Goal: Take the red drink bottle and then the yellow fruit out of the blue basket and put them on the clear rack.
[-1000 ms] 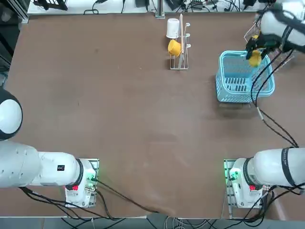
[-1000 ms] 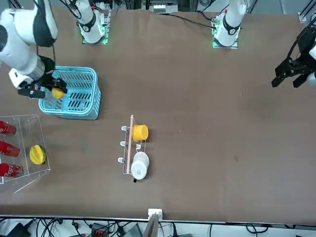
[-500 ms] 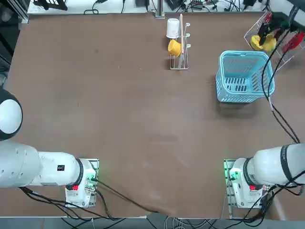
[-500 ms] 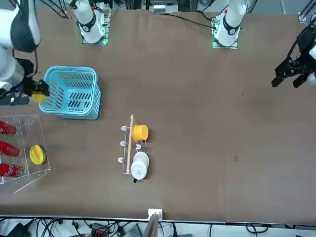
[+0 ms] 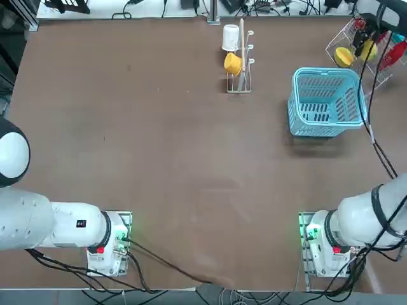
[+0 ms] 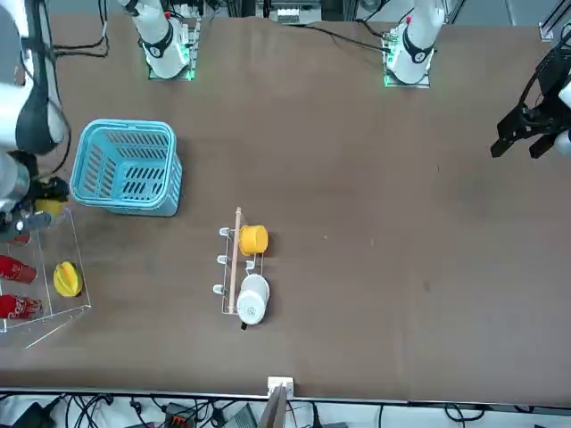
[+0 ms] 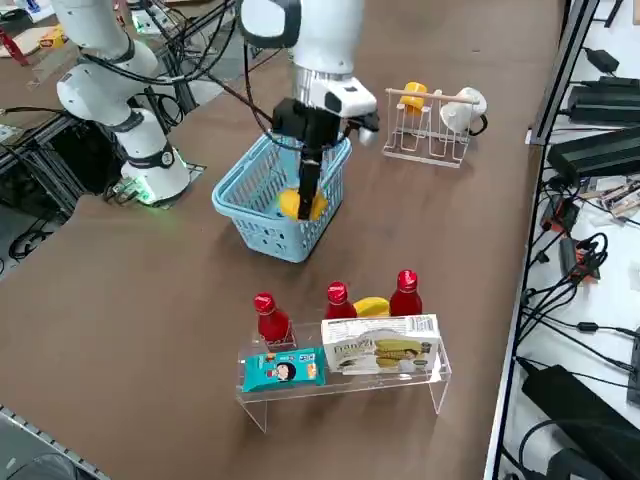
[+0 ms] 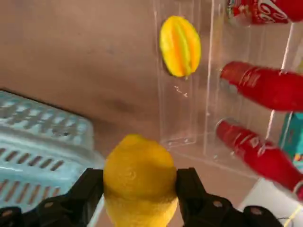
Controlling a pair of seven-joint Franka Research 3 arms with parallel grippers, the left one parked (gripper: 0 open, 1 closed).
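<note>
Right gripper [image 8: 140,189] clamped on the yellow fruit [image 8: 140,177], raised between the blue basket [image 8: 42,151] and the clear rack [image 8: 208,85].

white Coca-Cola script on a red bottle [image 8: 265,10] on the clear rack [image 8: 189,118], other labels unreadable

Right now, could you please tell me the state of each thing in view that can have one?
right gripper: shut on the yellow fruit, over the clear rack's edge
yellow fruit: held, lifted out of the basket
blue basket: upright, looks empty
clear rack: holds three red bottles and a bigger yellow fruit
</note>
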